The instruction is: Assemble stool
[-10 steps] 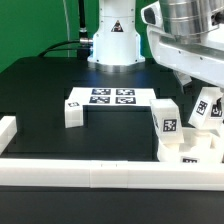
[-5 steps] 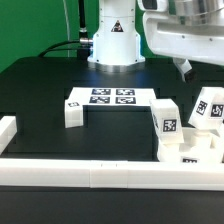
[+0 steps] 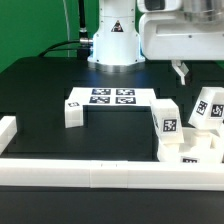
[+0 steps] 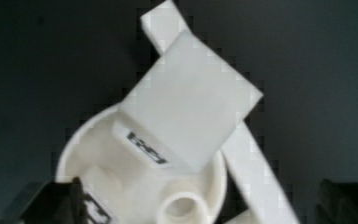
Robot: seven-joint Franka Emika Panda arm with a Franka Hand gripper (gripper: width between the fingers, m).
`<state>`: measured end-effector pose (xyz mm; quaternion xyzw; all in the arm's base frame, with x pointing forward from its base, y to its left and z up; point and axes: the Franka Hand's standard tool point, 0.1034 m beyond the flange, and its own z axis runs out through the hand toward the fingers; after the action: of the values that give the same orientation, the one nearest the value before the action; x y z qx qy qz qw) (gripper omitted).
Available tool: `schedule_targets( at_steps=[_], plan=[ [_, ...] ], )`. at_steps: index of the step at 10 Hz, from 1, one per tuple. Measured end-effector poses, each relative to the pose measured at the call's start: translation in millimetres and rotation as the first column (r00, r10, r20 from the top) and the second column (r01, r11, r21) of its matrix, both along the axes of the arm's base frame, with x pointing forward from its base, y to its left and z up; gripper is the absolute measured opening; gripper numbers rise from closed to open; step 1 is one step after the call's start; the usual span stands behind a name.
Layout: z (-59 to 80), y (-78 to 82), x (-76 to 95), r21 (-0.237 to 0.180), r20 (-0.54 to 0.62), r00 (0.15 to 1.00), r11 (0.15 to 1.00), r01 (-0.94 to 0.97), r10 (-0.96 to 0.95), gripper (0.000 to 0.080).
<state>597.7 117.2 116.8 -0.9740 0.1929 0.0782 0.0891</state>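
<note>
Seat (image 4: 105, 160) smooth white plastic, slight sheen; leg block (image 3: 74, 110) same, matt; table (image 3: 40, 90) matt black

- I see my arm's base (image 3: 111, 40) standing upright just behind the marker board (image 3: 111, 97).
- The wrist (image 3: 180, 30) hangs high, to the exterior view's right of that board.
- My gripper (image 4: 197, 200) points down with jaws spread wide, holding nothing.
- One pale finger (image 3: 181, 72) shows beneath the wrist.
</note>
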Motion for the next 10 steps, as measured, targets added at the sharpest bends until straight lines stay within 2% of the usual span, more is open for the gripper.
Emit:
schedule_targets(
  at_steps=[1,3,7,9,10],
  plan=[
    [2.2,2.2,0.0,0.003,0.020,0.990,0.990,-0.138,0.138,0.0649],
    [2.7,2.4,1.4,0.016,0.058,0.955,0.956,-0.294,0.292,0.0649],
    [1.8,1.8,1.2,0.025,0.127,0.817,0.822,-0.569,0.562,0.0649],
    [1.7,1.0,1.8,0.009,0.169,0.680,0.688,-0.725,0.714,0.0649],
    [1.9,-0.2,2.4,-0.012,0.190,0.557,0.569,-0.822,0.808,0.0649]
  ],
)
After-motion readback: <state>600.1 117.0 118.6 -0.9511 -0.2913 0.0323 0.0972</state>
